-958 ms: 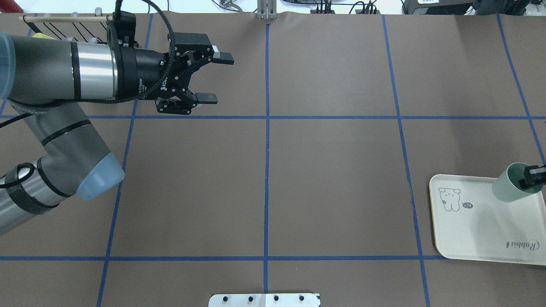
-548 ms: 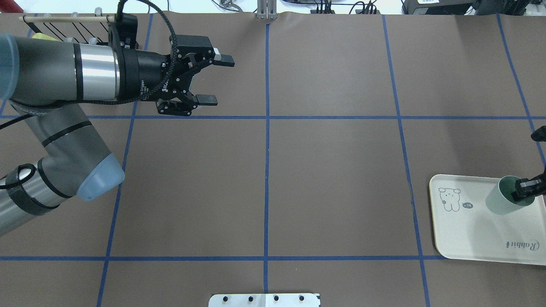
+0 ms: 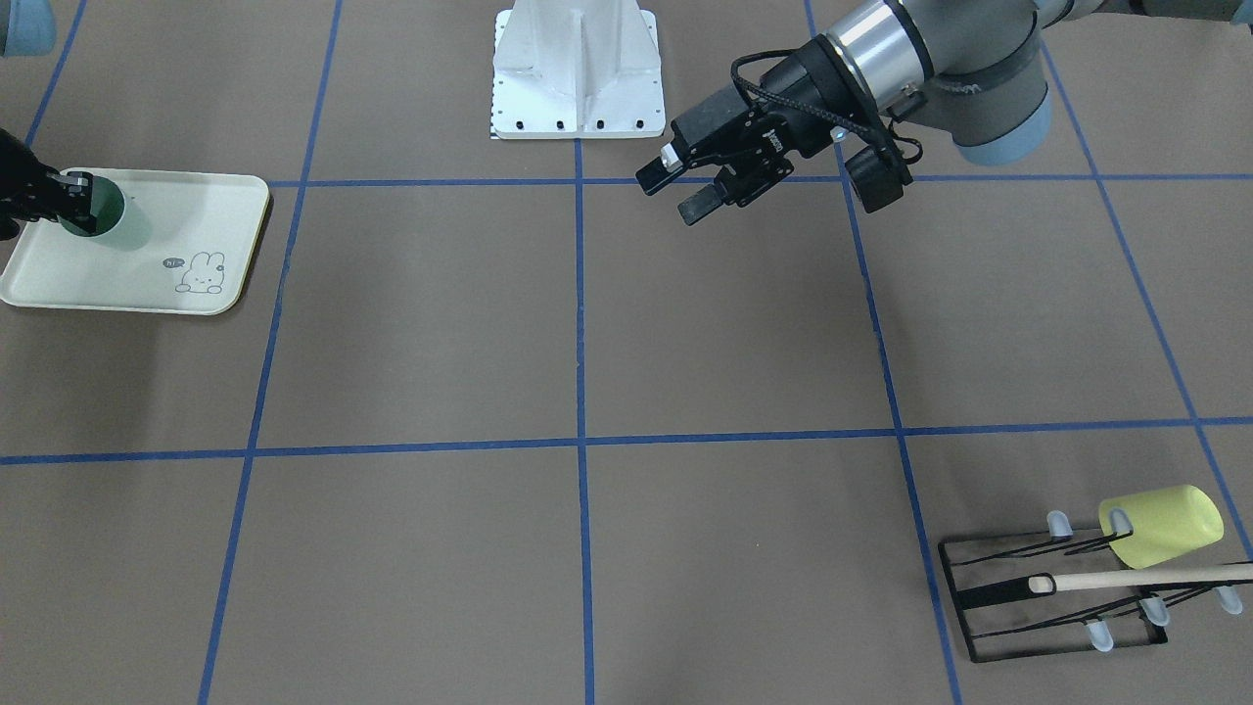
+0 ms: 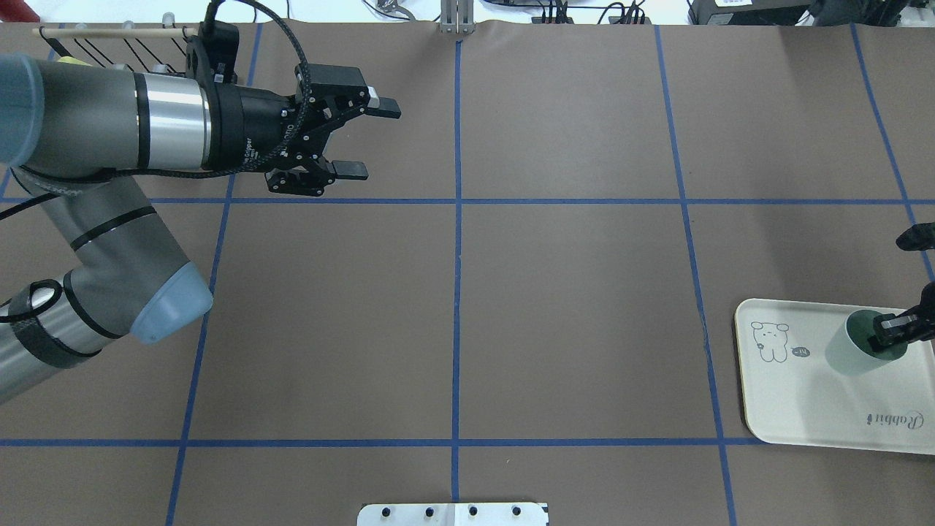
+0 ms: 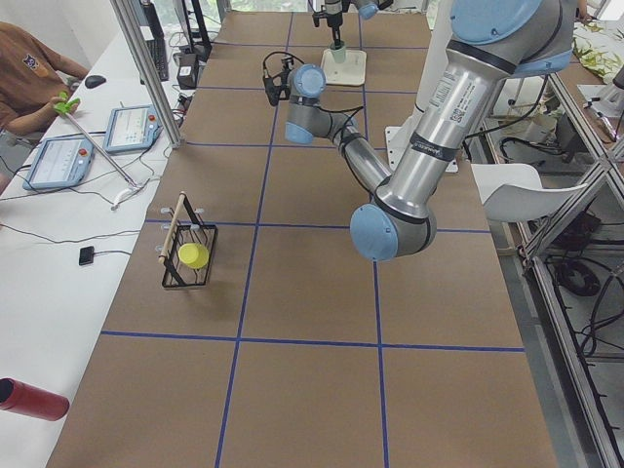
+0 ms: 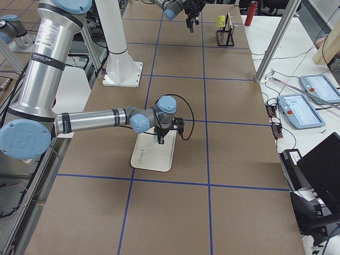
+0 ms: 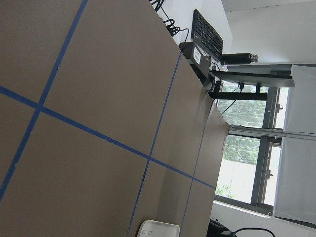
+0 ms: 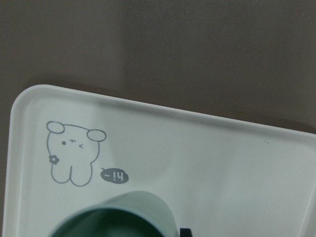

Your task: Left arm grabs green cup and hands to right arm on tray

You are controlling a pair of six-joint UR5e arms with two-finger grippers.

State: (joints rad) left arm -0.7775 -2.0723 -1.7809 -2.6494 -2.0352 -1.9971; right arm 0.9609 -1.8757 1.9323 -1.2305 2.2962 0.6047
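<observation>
The pale mint-green cup (image 4: pixel 849 352) is upright over the far right part of the cream tray (image 4: pixel 803 398), on it or just above it. My right gripper (image 4: pixel 891 332) is shut on the cup's rim, with one finger inside the cup. The front-facing view shows the same cup (image 3: pixel 103 208), gripper (image 3: pixel 70 186) and tray (image 3: pixel 196 220). The right wrist view shows the cup's rim (image 8: pixel 143 207) near the tray's rabbit drawing (image 8: pixel 71 158). My left gripper (image 4: pixel 374 139) is open and empty, high over the table's far left, well apart from the cup.
A black wire rack (image 3: pixel 1057 587) with a wooden bar holds a yellow-green cup (image 3: pixel 1160 524) at the far left corner. The robot's white base plate (image 3: pixel 578 69) is at the near edge. Blue tape lines grid the brown table.
My right gripper has carried the green cup down and toward the tray's middle, and the cup has come more upright. The left arm has barely shifted and stays open.
</observation>
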